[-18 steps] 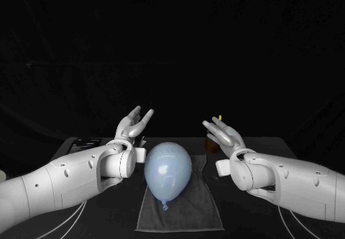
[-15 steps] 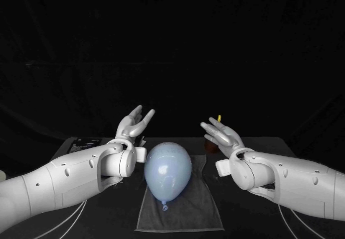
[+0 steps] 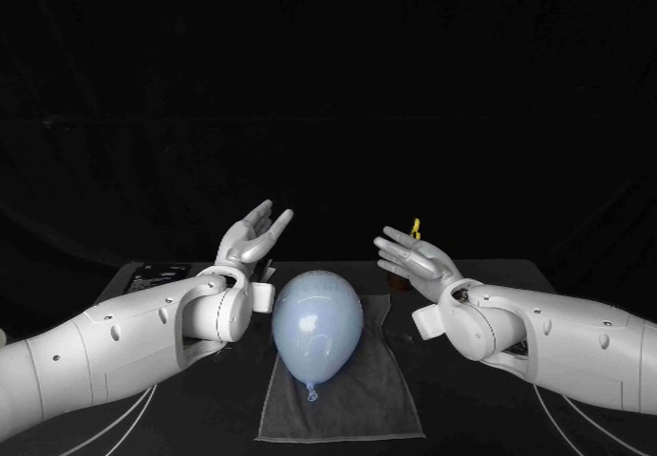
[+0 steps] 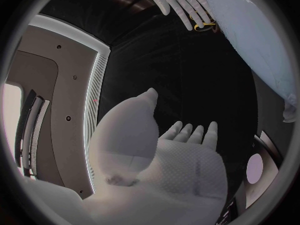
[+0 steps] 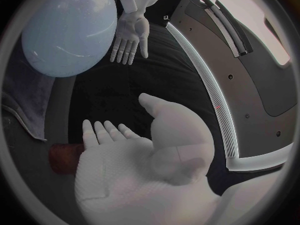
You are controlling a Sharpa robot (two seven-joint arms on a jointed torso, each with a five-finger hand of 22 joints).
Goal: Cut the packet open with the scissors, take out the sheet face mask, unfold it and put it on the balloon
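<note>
A pale blue balloon (image 3: 318,321) lies lengthwise on a grey towel (image 3: 343,404) at the table's middle, knot toward me. My left hand (image 3: 254,237) is raised just left of the balloon's far end, fingers apart and empty. My right hand (image 3: 415,259) hovers on the other side, palm open, holding nothing. Yellow scissor handles (image 3: 415,226) stick up behind it. The left wrist view shows my left hand (image 4: 184,152), the right hand (image 4: 180,0), the scissor handles (image 4: 203,26) and the balloon (image 4: 253,37). The right wrist view shows my right hand (image 5: 122,172), the left hand (image 5: 129,35) and the balloon (image 5: 67,30).
A small brown holder (image 3: 399,278), also seen as a brown holder (image 5: 62,157) from the right wrist, stands at the towel's far right corner under the scissors. A dark flat thing with pale print (image 3: 161,275) lies at the table's back left.
My right hand has shifted a little toward the balloon and its fingers have stayed open. The left hand stays raised, barely moved. The balloon has not moved.
</note>
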